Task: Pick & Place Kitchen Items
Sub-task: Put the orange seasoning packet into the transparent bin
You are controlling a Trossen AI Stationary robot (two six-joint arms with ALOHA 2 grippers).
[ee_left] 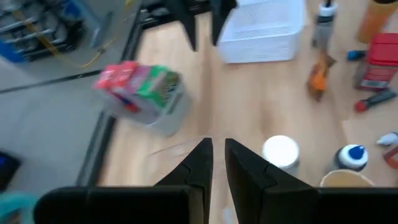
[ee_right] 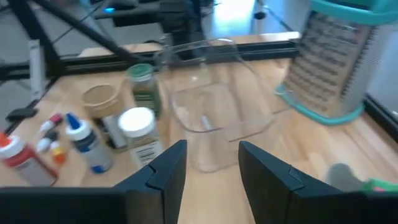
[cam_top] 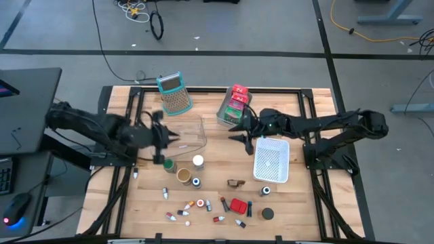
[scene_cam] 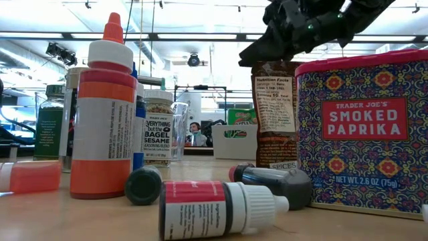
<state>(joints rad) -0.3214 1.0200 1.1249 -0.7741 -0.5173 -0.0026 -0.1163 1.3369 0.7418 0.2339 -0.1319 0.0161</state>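
We see a table [cam_top: 298, 203] of pale, smooth wood, a clear glossy plastic container [cam_top: 188, 132], a perforated metal grater [cam_top: 175, 99] with teal plastic handle, a white plastic mesh basket [cam_top: 272, 161], a glossy printed paprika tin [scene_cam: 361, 134], and matt dark gripper fingers [ee_right: 163, 171].

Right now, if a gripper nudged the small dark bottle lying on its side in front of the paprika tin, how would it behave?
The dark bottle lies on its side on the table; its round body would probably roll rather than slide. It looks small, so likely light. Its smooth surface may slip in a pinch. The paprika tin beside it could stop a roll that way.
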